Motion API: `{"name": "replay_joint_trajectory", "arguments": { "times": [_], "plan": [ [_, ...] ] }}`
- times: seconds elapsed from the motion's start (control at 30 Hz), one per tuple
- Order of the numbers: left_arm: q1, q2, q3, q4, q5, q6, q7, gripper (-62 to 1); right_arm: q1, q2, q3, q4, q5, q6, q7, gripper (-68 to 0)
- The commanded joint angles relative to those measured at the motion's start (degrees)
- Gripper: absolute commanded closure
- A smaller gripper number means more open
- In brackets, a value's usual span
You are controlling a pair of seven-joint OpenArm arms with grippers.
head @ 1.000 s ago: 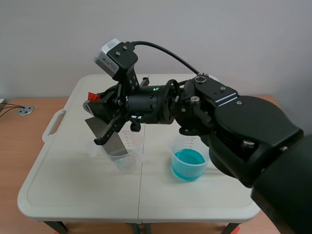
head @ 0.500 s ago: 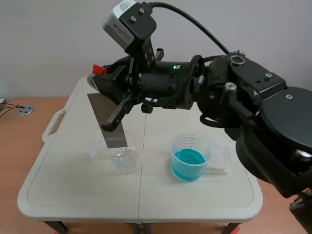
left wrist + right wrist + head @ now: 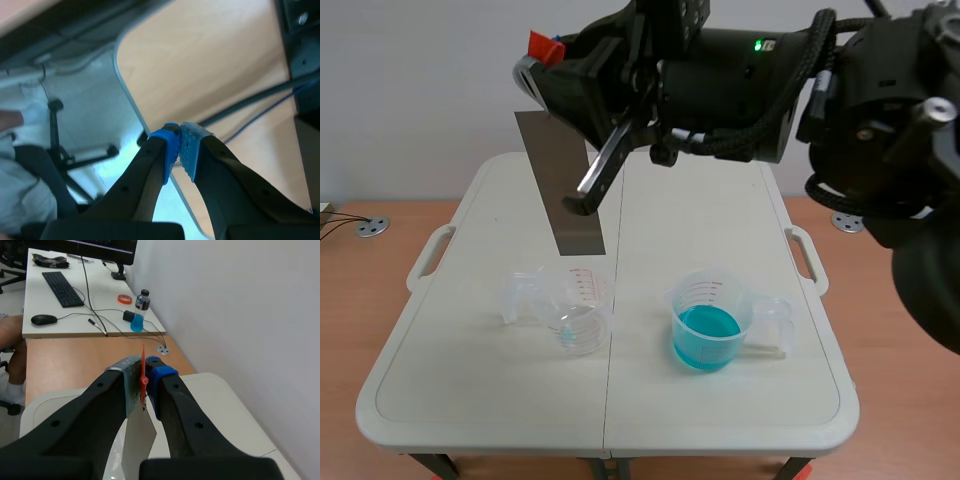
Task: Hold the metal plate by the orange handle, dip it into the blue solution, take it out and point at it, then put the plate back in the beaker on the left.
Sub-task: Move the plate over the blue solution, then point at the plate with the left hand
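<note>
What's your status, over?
Right gripper shut on orange handle. Metal plate held above left beaker. Left gripper shut, empty. Nothing blocking blue solution.

Plain pale wall [image 3: 410, 70] right across the back, and brown wood [image 3: 360, 270] showing all round the white folding table [image 3: 460, 390]. Off to the side there's a white desk [image 3: 55, 315] with a black keyboard [image 3: 62, 288] and a bottle [image 3: 141, 310]. Down below, an office chair's black base [image 3: 75, 155] stands on pale floor [image 3: 95, 110].

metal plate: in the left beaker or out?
Out. The metal plate hangs from the right gripper, its lower edge above the clear beaker rim.
</note>
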State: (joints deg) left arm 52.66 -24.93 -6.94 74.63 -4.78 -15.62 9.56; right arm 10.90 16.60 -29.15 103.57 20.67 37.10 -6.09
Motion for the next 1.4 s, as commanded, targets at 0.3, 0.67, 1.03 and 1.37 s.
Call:
{"name": "replay_joint_trajectory", "arguments": {
  "times": [0.3,0.67,1.03,1.37],
  "plan": [
    [-0.63,-0.04,-7.93,12.46,5.97,1.11,-0.15,-2.7,-3.82,7.82,7.15,7.63,8.96,-0.24,0.92,-1.3],
    [-0.66,-0.04,-12.98,32.35,6.95,0.85,-3.52,-2.7,-7.54,17.49,14.67,8.02,17.64,0.04,3.06,-1.3],
    [-12.44,-0.04,-4.28,37.07,5.68,-13.51,-8.61,-2.7,-10.47,26.05,16.44,5.73,19.74,0.24,9.57,-1.3],
    [-23.56,-0.02,9.97,34.75,5.66,-18.91,-8.48,-2.7,-10.78,28.63,16.37,1.31,19.69,0.68,14.62,-1.3]
  ]
}}
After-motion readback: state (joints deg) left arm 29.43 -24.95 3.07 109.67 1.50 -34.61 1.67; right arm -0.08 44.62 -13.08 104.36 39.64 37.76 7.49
